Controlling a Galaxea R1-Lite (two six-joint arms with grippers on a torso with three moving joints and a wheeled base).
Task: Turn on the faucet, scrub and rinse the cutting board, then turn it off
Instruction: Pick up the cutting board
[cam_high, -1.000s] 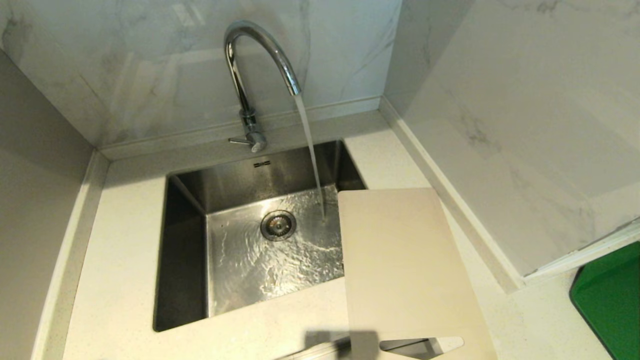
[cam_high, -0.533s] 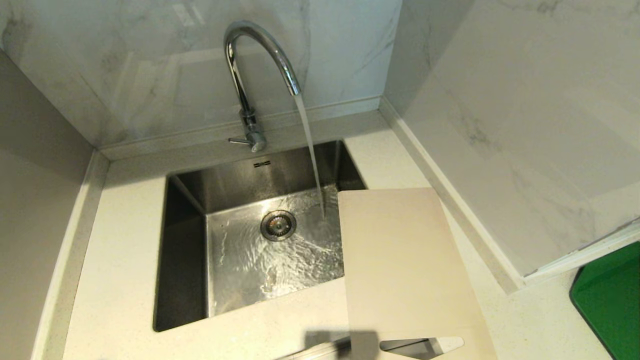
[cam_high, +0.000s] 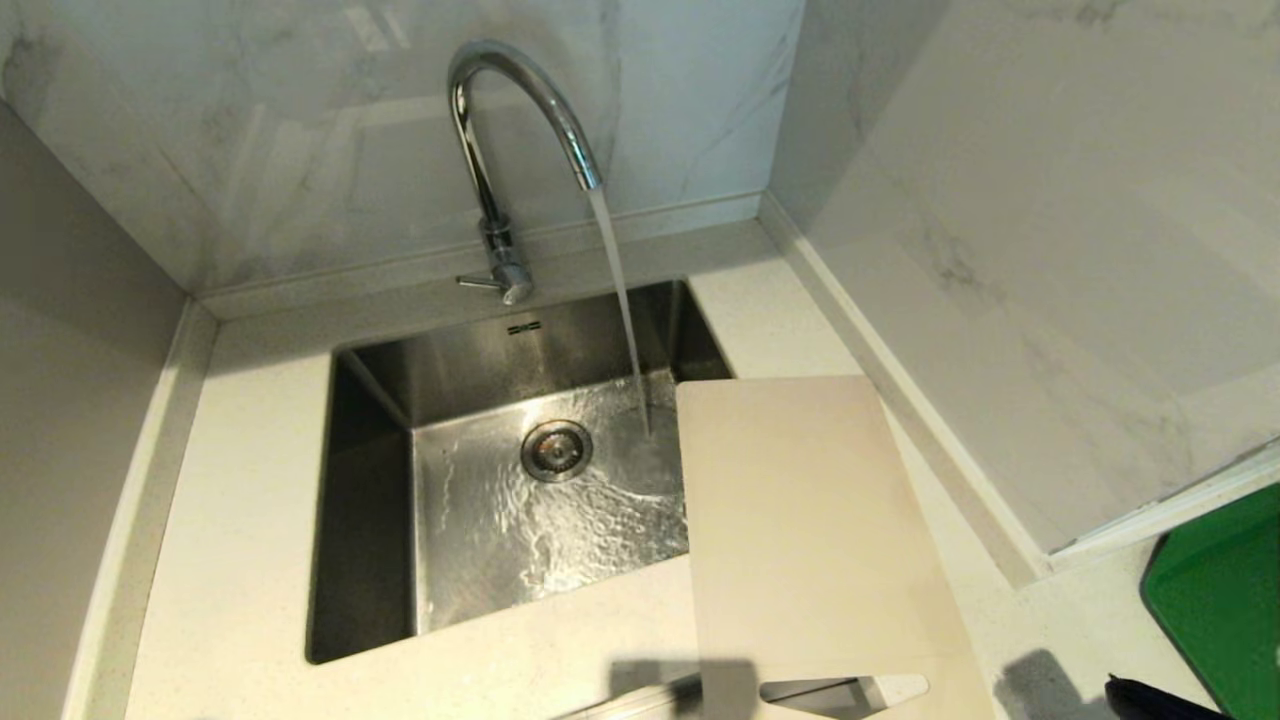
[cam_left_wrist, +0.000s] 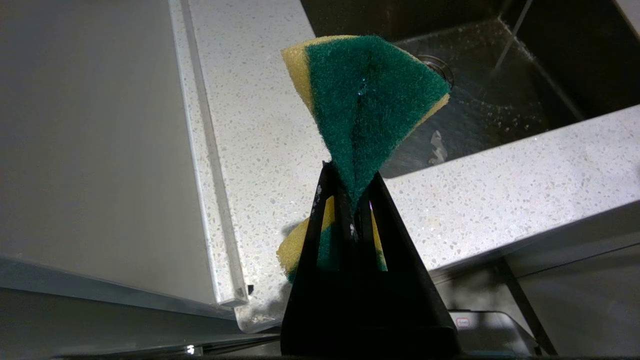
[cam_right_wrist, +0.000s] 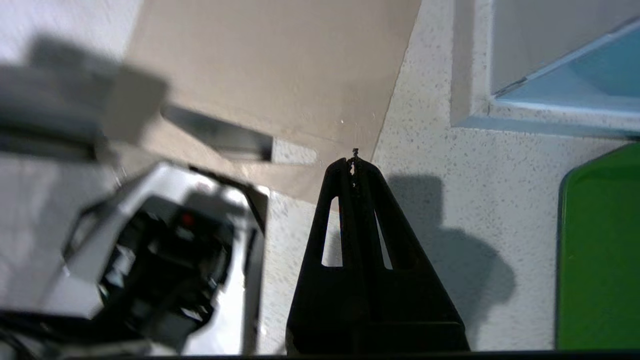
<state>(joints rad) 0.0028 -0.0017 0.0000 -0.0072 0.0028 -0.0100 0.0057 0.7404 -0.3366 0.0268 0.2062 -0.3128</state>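
1. While water streams from the faucet (cam_high: 520, 110) at twelve o'clock, the cutting board (cam_high: 800, 520) lies at four o'clock, its far corner overhanging the sink (cam_high: 370, 400) and its slot handle nearest me.
2. Pinched tight in the left gripper (cam_left_wrist: 352, 210) is a green-and-yellow sponge (cam_left_wrist: 365, 100), held over the counter (cam_left_wrist: 260, 130) near the sink's front edge.
3. Empty, fingers pressed together, the right gripper (cam_right_wrist: 354, 162) hovers at five o'clock beside the cutting board's near corner.
4. At the far right lies a green board (cam_high: 1220, 590).
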